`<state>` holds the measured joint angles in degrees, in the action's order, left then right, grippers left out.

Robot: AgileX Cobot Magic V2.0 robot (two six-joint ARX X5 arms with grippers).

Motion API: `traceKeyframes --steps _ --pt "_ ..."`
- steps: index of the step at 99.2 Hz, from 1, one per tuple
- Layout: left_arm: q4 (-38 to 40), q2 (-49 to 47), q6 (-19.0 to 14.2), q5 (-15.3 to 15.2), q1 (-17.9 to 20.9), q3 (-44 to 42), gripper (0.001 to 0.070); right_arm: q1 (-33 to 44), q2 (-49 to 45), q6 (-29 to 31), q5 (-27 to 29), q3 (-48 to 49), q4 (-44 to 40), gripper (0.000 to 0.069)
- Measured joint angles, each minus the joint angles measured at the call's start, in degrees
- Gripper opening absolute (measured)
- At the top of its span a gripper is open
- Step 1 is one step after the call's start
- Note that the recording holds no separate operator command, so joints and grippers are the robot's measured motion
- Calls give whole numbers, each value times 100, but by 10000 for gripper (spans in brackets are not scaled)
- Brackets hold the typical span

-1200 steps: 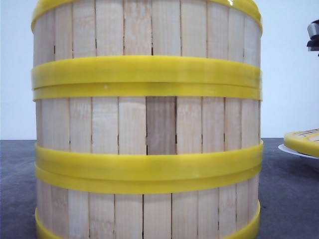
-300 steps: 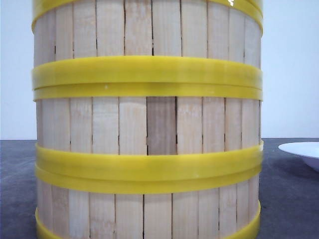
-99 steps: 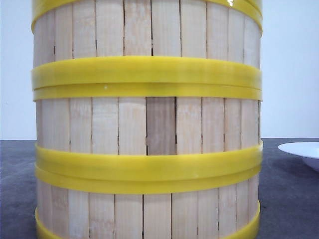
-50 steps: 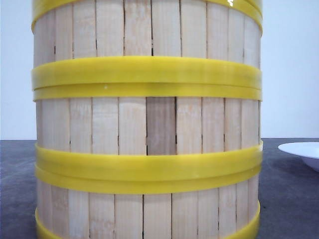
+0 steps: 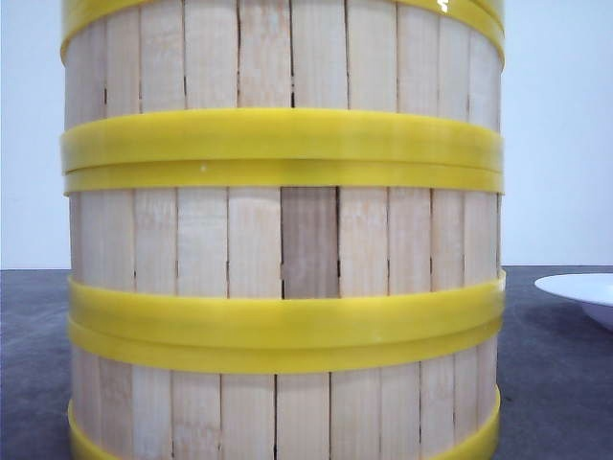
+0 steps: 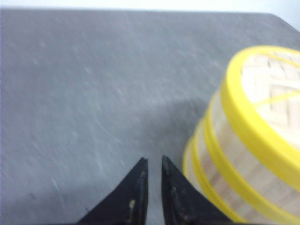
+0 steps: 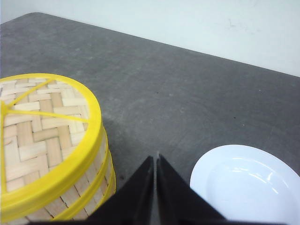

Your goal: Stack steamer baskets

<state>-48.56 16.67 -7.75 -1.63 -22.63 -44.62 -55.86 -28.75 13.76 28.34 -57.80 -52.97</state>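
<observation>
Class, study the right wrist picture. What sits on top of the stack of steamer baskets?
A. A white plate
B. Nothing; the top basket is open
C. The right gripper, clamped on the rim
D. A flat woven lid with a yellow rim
D. The stack of steamer baskets is capped by a flat woven lid with a yellow rim, while the white plate lies apart on the table and the right gripper hangs clear of both.

no readable text, label or number shows anywhere.
</observation>
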Motion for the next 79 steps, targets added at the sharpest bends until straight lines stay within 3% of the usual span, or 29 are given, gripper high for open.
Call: traceKeyframes --steps 18,44,62,79 --pt "1364 -186 369 -85 710 901 25 0 0 2 0 0 0 5" --pt "2909 -754 387 -105 1683 2959 25 0 0 0 0 0 0 5" --pt "3477 -1290 387 -105 1947 3965 25 0 0 2 0 0 0 5" --pt "3709 -1528 387 -131 2065 4234 25 0 0 2 0 0 4 5"
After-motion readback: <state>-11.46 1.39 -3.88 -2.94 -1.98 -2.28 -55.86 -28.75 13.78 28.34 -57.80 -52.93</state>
